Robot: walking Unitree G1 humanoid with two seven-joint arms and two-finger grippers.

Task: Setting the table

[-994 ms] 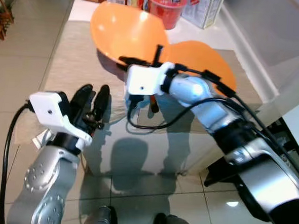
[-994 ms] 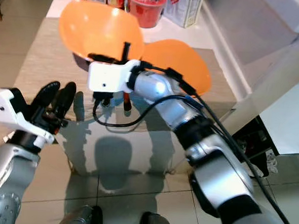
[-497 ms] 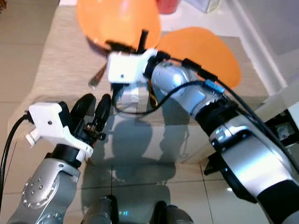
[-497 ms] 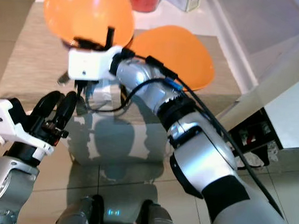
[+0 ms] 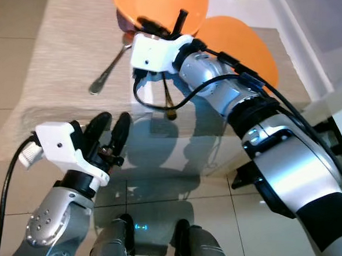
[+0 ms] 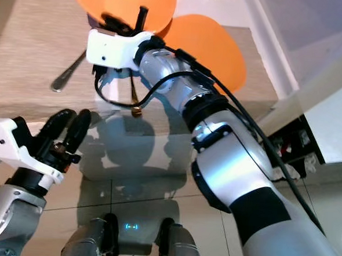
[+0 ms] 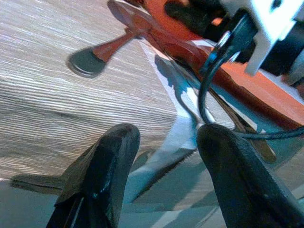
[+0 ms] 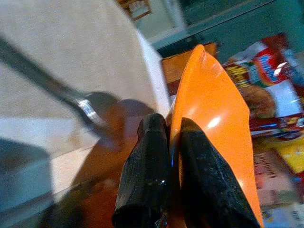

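The right gripper (image 5: 160,26) pinches the rim of an orange plate (image 5: 158,2), its two black fingers closed on either side of the edge, and holds the plate tilted above the far end of a beige mat (image 5: 65,57). In the left eye view a second plate (image 5: 245,48) lies flat on the table just right of the held one, partly behind the right arm. A spoon (image 5: 109,69) lies on the mat to the left of the right gripper, handle toward the robot. A thin dark utensil (image 5: 167,101) lies just below the gripper, near the mat's near edge on the white table (image 5: 158,144). The left gripper (image 5: 108,137) hovers near the table's front, its fingers slightly apart and holding nothing.

The right eye view shows the same layout, with the tiled floor (image 6: 323,195) beyond the table's right side.

In the left wrist view the two black fingers (image 7: 107,175) stand apart with the mat's edge and white table between them; the spoon's handle end lies ahead on the mat.

In the right wrist view the fingers (image 8: 147,166) clamp the plate's rim, and the spoon's bowl rests on the mat.
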